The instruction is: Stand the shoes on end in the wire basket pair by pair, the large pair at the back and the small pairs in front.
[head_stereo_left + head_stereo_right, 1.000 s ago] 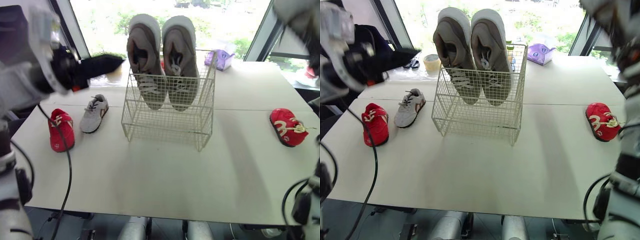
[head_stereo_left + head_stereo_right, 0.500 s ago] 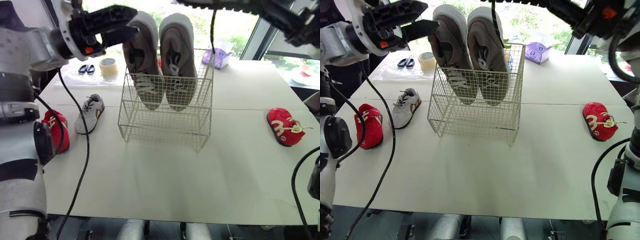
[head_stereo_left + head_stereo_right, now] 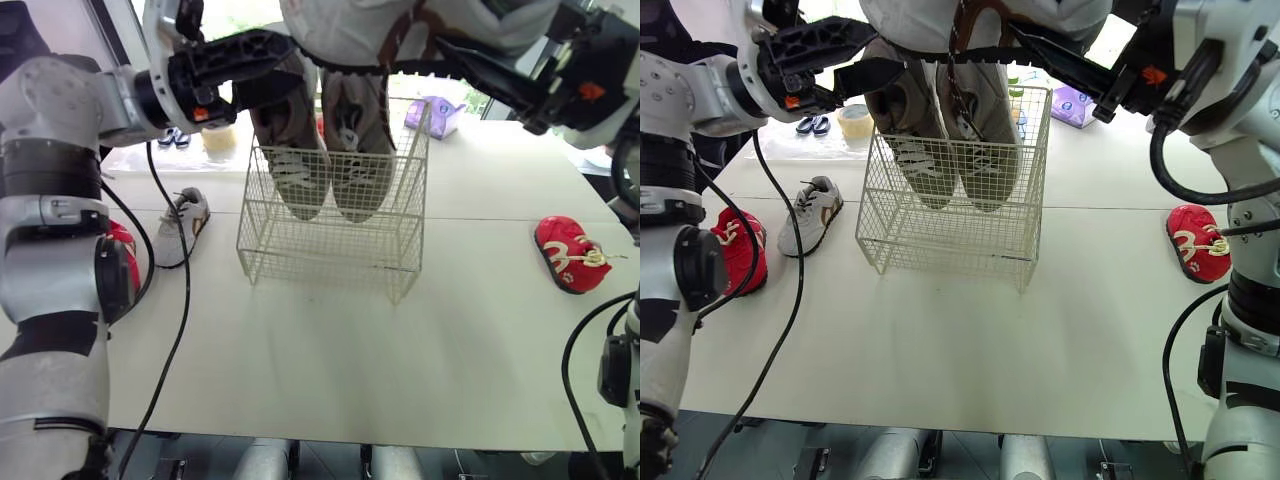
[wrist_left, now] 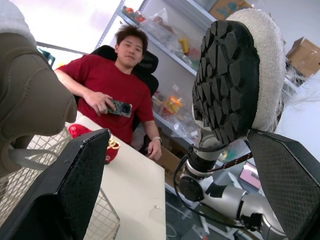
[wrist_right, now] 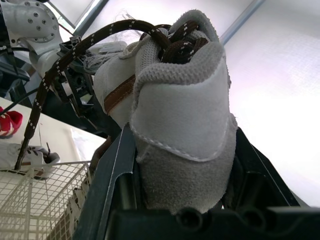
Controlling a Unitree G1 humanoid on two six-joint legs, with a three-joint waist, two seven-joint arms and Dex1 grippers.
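Right gripper (image 5: 182, 150) is clamped on the heel of a small grey shoe with brown laces (image 5: 175, 90), and the rest of the shoe reaches out past the fingertips. One lace hangs loose below it. It is held up high, over the tops of the large brown pair (image 3: 950, 150) that stands on end at the back of the wire basket (image 3: 940, 240). From the gripper, the empty front part of the basket lies down, to the left and towards the robot, so I'd say the shoe has to come forward and be tipped on end before it goes in.

Across from it, the left gripper (image 3: 855, 58) is spread wide and holds nothing. It sits beside the top of the left-hand large shoe, with the small shoe's black sole turned its way. It is the nearer arm to the mate, the other small grey shoe (image 3: 812, 215), which lies flat on the table (image 3: 940, 350) beyond the basket's left side. One red shoe (image 3: 740, 250) lies further out on that side. The other red shoe (image 3: 1195, 240) lies well apart, below the right arm.
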